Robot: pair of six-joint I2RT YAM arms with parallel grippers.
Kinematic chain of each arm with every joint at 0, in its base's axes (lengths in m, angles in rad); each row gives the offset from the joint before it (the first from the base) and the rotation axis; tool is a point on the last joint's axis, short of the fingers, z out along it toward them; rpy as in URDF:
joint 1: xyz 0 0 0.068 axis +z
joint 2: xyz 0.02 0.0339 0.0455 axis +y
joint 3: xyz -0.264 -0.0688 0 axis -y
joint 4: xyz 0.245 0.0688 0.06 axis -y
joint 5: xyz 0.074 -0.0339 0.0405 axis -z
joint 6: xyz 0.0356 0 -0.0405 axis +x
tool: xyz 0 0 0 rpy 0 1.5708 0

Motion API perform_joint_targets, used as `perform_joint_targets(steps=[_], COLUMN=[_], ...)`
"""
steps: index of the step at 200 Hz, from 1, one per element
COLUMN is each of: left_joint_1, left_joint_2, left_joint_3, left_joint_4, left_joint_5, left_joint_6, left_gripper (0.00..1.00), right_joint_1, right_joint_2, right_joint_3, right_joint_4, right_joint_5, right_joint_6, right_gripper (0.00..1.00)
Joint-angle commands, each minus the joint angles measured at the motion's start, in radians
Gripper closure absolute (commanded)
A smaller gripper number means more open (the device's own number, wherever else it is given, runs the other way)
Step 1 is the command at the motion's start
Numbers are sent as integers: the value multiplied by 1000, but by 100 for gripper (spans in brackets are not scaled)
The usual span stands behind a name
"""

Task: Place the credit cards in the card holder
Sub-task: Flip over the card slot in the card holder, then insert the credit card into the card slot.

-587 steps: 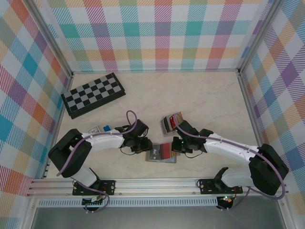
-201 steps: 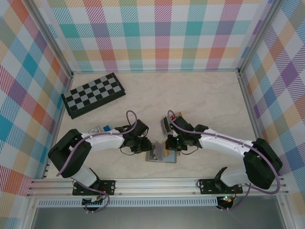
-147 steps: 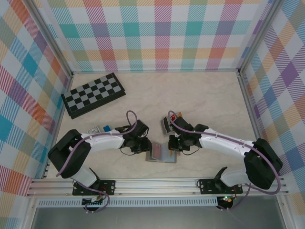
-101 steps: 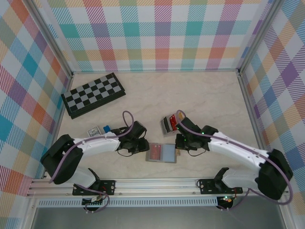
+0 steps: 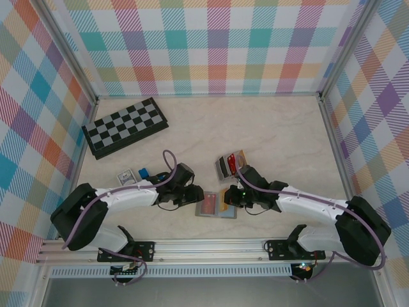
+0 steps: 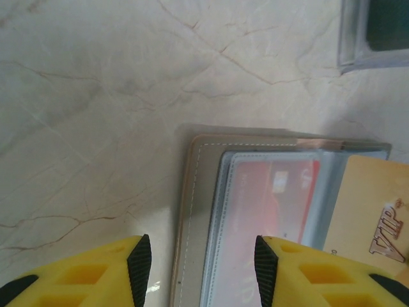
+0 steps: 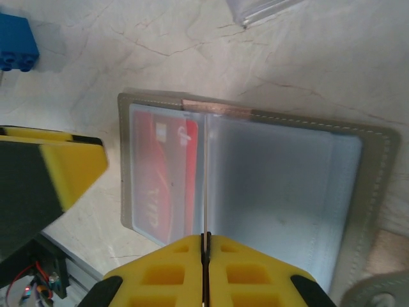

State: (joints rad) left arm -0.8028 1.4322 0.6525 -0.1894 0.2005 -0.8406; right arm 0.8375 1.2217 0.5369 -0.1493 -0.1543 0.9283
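Observation:
The card holder (image 5: 216, 214) lies open and flat near the front edge. A red card (image 7: 163, 169) sits in its left clear sleeve, and the right sleeve (image 7: 275, 185) is bare. My right gripper (image 7: 204, 246) is shut on a thin yellow-orange credit card (image 6: 374, 211), held on edge over the holder's fold. My left gripper (image 6: 202, 272) is open, its jaws straddling the holder's left edge (image 6: 192, 211) with nothing pinched. More credit cards (image 5: 230, 165), black and red, lie fanned just behind the holder.
A black-and-grey chequered board (image 5: 124, 128) lies at the back left. A blue block (image 5: 144, 171) and a small box (image 5: 126, 175) sit by the left arm. Checked walls stand on three sides, and a metal rail (image 5: 204, 246) runs along the front.
My left gripper has opened wider. My right gripper has swung out and back over the holder with the yellow-orange card.

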Motion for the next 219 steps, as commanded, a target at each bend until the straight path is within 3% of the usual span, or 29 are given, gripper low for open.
perform_joint_targets(steps=[1,102,173,219], left_joint_1=[-7,-7,-14,-17], left_joint_2=[29,95,106,106], left_joint_3=[17,18,13,4], left_joint_4=[30,34,19,21], left_joint_5=[45,75,51,40], left_joint_6=[18,24,-8,-27], left_gripper=[53,64,75,76], right_joint_1=[6,18,37,40], right_joint_2=[10,124,147,116], right_joint_3=[-29,-58,-92,-89], right_joint_4=[136,170,300,190], right_joint_5=[-42,-45,-90,-56], right_joint_6=[45,103,157,116], right_gripper=[92,93,93,93])
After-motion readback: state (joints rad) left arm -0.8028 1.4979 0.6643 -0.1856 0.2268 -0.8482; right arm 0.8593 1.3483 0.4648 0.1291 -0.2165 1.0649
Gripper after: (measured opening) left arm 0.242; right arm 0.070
